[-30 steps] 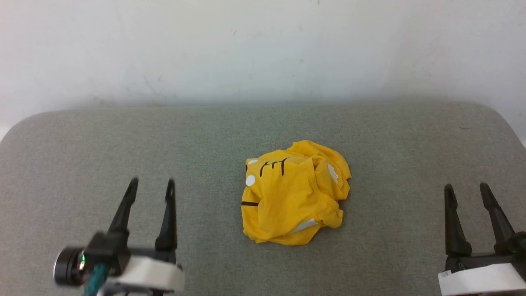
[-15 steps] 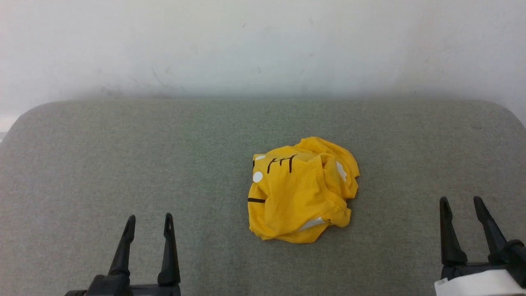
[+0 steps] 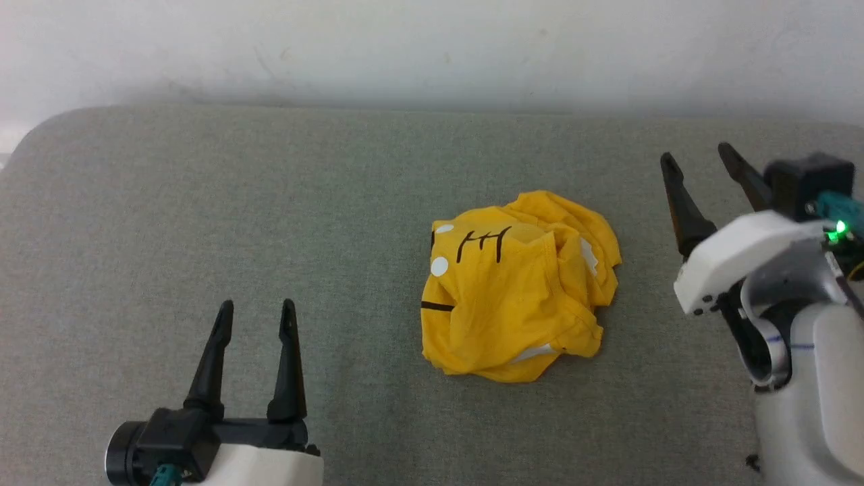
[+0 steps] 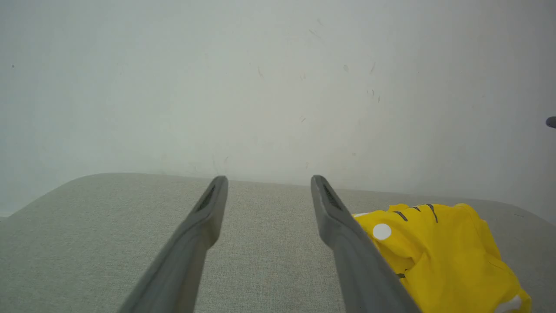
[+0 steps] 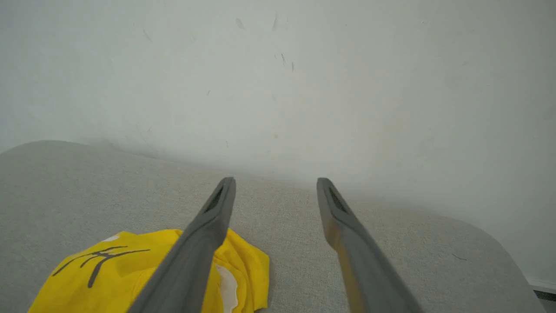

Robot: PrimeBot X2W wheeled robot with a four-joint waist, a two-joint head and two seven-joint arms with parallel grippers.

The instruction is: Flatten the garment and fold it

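Note:
The garment is a bright yellow T-shirt crumpled in a heap on the grey padded surface, right of centre, with white dots and black strokes showing on top. My left gripper is open at the lower left, well clear of the heap. Raised at the right, my right gripper is open with nothing between its fingers, just right of the garment. The left wrist view has the garment to the right of the open left gripper. In the right wrist view the garment lies left of the open right gripper.
A white wall runs along the far edge of the grey surface. The surface has rounded corners at the far left and far right. Bare grey fabric lies on all sides of the heap.
The head camera has tilted down, shifting the whole picture. My right arm has come forward beside the garment. The garment lies as before.

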